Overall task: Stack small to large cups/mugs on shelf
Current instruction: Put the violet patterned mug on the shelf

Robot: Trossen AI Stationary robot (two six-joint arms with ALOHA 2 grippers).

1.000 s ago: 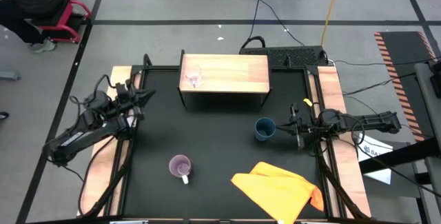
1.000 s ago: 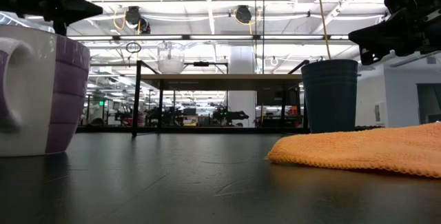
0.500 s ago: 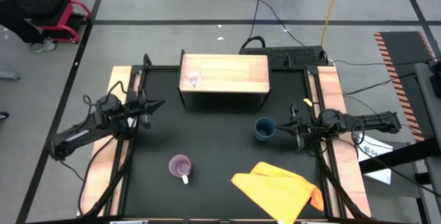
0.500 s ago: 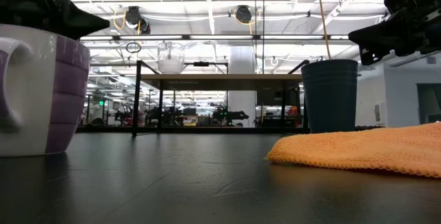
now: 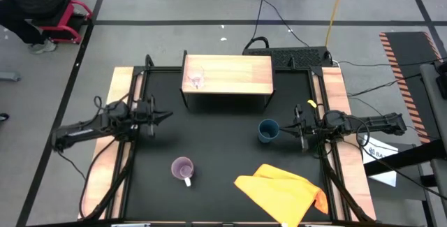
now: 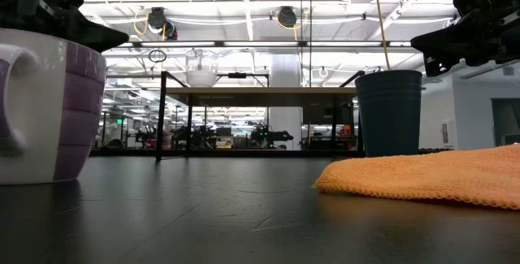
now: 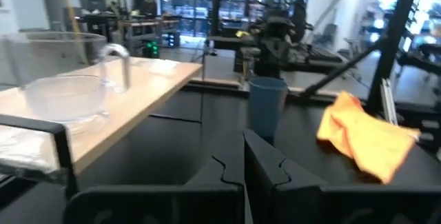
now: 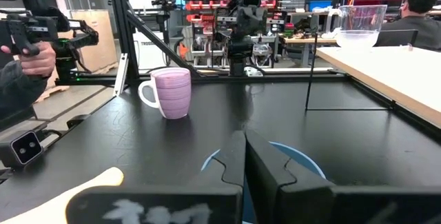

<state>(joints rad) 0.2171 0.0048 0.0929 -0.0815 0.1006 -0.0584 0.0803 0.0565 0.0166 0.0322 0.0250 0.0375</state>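
Swung inward from the table's left edge, clenched left gripper (image 5: pixel 162 114) now nears the purple mug (image 5: pixel 183 169), glass (image 5: pixel 195 79) on shelf (image 5: pixel 237 75); right gripper (image 5: pixel 288 130) clenched, empty, beside blue cup (image 5: pixel 267 130).

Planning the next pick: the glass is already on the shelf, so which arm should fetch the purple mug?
Likely left. The left gripper hangs on the purple mug's side of the table; the right gripper, fingers closed, sits beside the dark blue cup.
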